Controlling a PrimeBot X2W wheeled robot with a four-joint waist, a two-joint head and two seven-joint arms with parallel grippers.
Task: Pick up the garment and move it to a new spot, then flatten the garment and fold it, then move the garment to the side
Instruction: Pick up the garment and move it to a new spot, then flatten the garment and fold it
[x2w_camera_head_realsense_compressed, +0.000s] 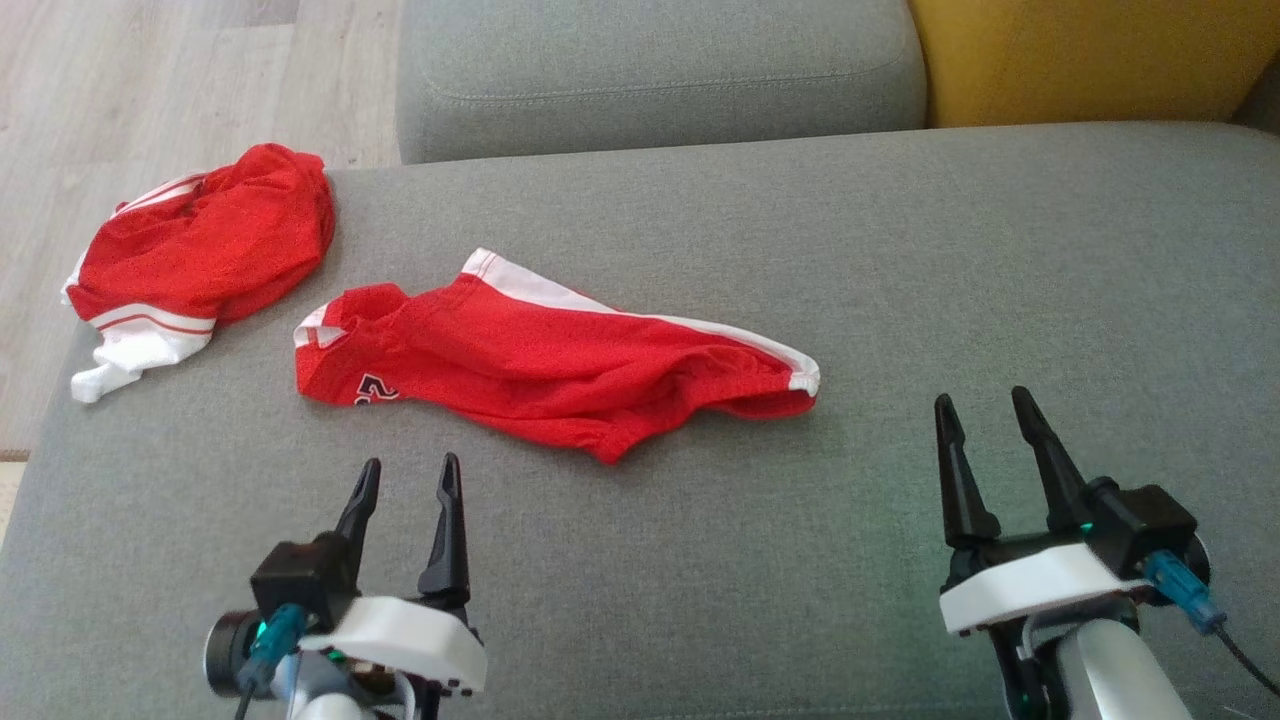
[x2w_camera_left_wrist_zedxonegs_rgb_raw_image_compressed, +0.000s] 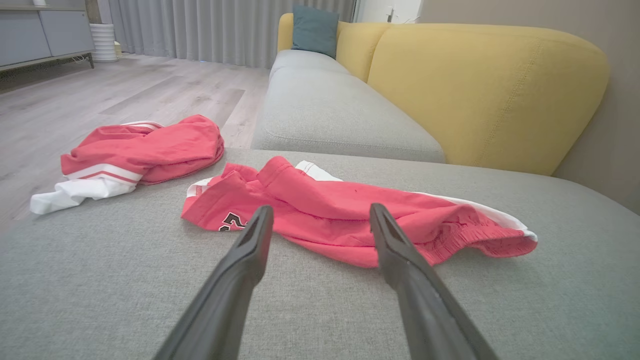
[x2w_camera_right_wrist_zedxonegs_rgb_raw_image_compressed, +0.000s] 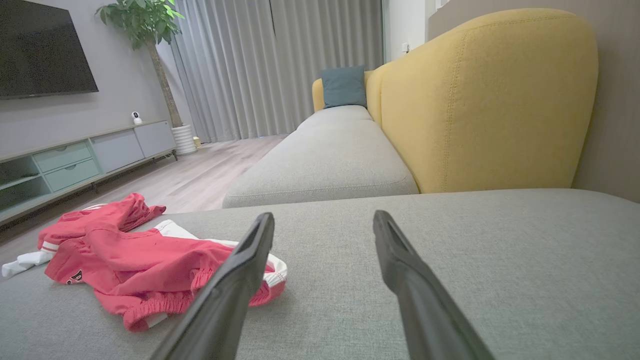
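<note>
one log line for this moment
left gripper jaws open, empty | right gripper jaws open, empty | red shorts crumpled on grey cushion, untouched

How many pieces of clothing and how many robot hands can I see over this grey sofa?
Red garments: 2, the middle garment and the bunched garment
Hands: 2, the left hand and the right hand, both open
Total: 4

This is a home living room. A long grey sofa (x2w_camera_right_wrist_zedxonegs_rgb_raw_image_compressed: 325, 165) with a yellow backrest (x2w_camera_right_wrist_zedxonegs_rgb_raw_image_compressed: 490, 100) and a teal cushion (x2w_camera_right_wrist_zedxonegs_rgb_raw_image_compressed: 344, 86) faces a wall-mounted television (x2w_camera_right_wrist_zedxonegs_rgb_raw_image_compressed: 42, 47) above a low cabinet (x2w_camera_right_wrist_zedxonegs_rgb_raw_image_compressed: 75, 160), with a potted plant (x2w_camera_right_wrist_zedxonegs_rgb_raw_image_compressed: 142, 20), full-length curtains (x2w_camera_right_wrist_zedxonegs_rgb_raw_image_compressed: 260, 65) and a wooden floor (x2w_camera_right_wrist_zedxonegs_rgb_raw_image_compressed: 200, 175).
</note>
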